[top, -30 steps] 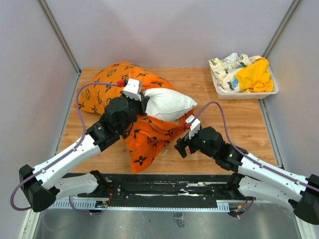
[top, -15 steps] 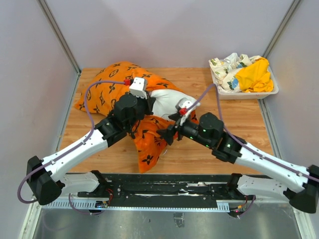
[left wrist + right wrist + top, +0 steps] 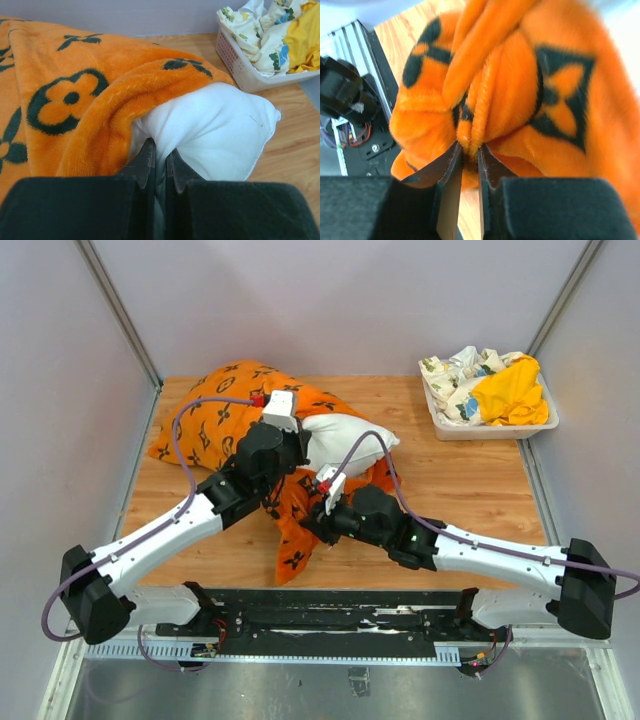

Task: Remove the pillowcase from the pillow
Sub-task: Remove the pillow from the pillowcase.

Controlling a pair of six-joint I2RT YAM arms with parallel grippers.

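The orange pillowcase point(image 3: 215, 425) with black motifs lies at the back left of the table, its loose end point(image 3: 295, 530) trailing toward the front. The white pillow point(image 3: 345, 440) sticks out of it to the right. My left gripper point(image 3: 160, 150) is shut on a pinch of the white pillow point(image 3: 210, 130), right beside the pillowcase's rolled edge point(image 3: 120, 115). My right gripper point(image 3: 469, 150) is shut on a fold of the pillowcase point(image 3: 520, 95); in the top view it sits at the loose end point(image 3: 312, 520).
A white basket point(image 3: 490, 425) at the back right holds a yellow cloth point(image 3: 512, 390) and a floral-print cloth point(image 3: 460, 375). Grey walls enclose the wooden table point(image 3: 470, 490). The metal rail with the arm bases point(image 3: 330, 625) runs along the near edge.
My right arm swung left from the bare wood to the pillowcase's loose end and its jaws closed on a fold. My left gripper stayed almost in place with the pillow.
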